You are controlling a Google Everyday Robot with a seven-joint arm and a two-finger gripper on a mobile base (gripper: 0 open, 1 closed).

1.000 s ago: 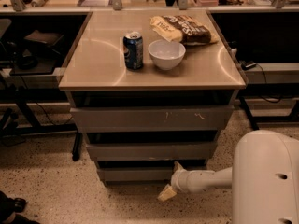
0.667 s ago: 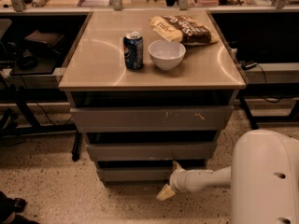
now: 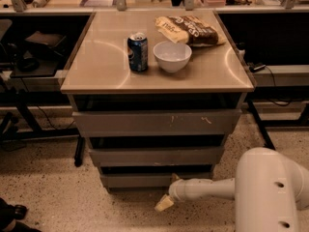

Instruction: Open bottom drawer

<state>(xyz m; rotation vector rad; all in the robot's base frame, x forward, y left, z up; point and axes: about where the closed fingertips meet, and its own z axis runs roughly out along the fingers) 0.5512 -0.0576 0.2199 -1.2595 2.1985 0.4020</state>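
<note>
The bottom drawer (image 3: pixel 140 180) is the lowest and narrowest grey front panel of the cabinet, plain and without a handle, sitting just above the floor. My white arm reaches in from the lower right. My gripper (image 3: pixel 166 198) is low at the drawer's right part, just in front of and slightly below its front panel, with pale tan fingertips (image 3: pixel 163 204) pointing down-left toward the floor.
Above are the middle drawer (image 3: pixel 155 156) and the widest top drawer (image 3: pixel 157 123) with pale scratches. On the cabinet top (image 3: pixel 96 66) stand a blue soda can (image 3: pixel 137 52), a white bowl (image 3: pixel 172 56) and a chip bag (image 3: pixel 187 30). Dark desks flank the cabinet; speckled floor in front.
The gripper has shifted downward; the drawers and the objects on top have not moved.
</note>
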